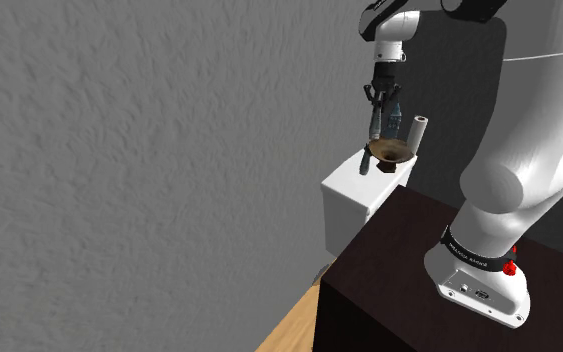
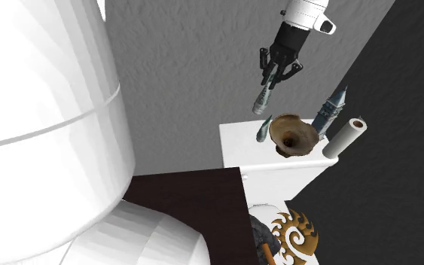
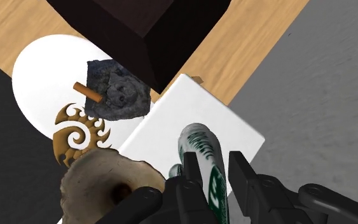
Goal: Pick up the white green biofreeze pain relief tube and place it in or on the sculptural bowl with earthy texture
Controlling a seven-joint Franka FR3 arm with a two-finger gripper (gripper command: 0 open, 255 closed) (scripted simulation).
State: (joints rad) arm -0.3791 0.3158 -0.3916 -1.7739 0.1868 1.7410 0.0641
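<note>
The white and green tube (image 3: pixel 199 153) hangs nose-down, clasped between my gripper's (image 3: pixel 213 177) fingers. In the second exterior view the gripper (image 2: pixel 273 80) holds the tube (image 2: pixel 261 101) in the air above the white tank top (image 2: pixel 236 139), to that view's left of the brown, rough, funnel-shaped bowl (image 2: pixel 293 135). From the shoulder view the gripper (image 1: pixel 376 102) and tube (image 1: pixel 376 124) hover just over the bowl (image 1: pixel 389 153). In the wrist view the bowl (image 3: pixel 98 184) lies beside the fingers, apart from the tube.
A slim tower figurine (image 2: pixel 330 109) and a white paper roll (image 2: pixel 348 137) stand by the bowl. A small dark shape (image 2: pixel 263 130) lies on the tank. A dark lumpy object (image 3: pixel 117 89) and a golden swirl ornament (image 3: pixel 79 130) rest on the white lid below. The dark stand (image 1: pixel 419 280) is near.
</note>
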